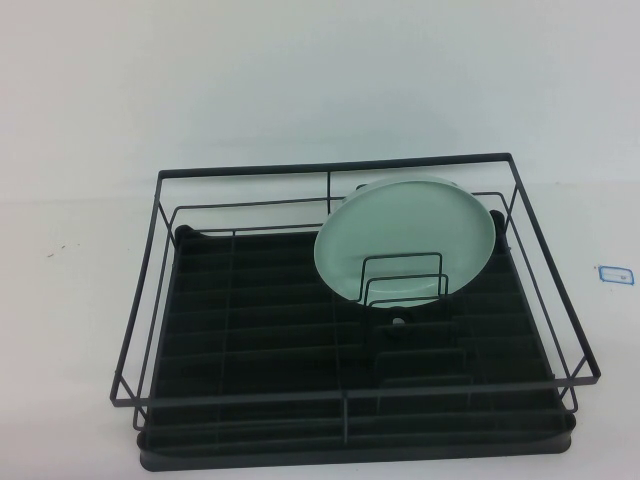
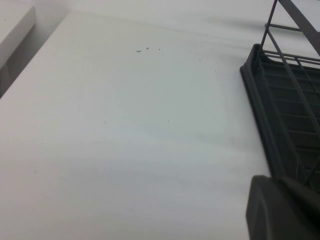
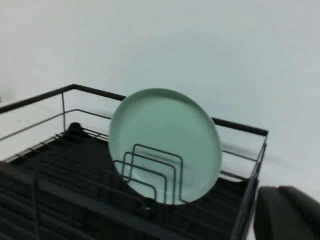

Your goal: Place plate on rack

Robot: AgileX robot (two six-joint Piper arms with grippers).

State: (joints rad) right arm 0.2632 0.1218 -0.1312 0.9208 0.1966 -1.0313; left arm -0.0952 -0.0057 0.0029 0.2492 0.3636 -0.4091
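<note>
- The table is plain white, with a few tiny dark specks on its left part.
- The rack stands directly on it, its dark tray base flat on the surface, near the robot's edge.
- A small white label with blue edging lies on the table to the right, well apart from the rack.
- Neither gripper can be placed over the table.
</note>
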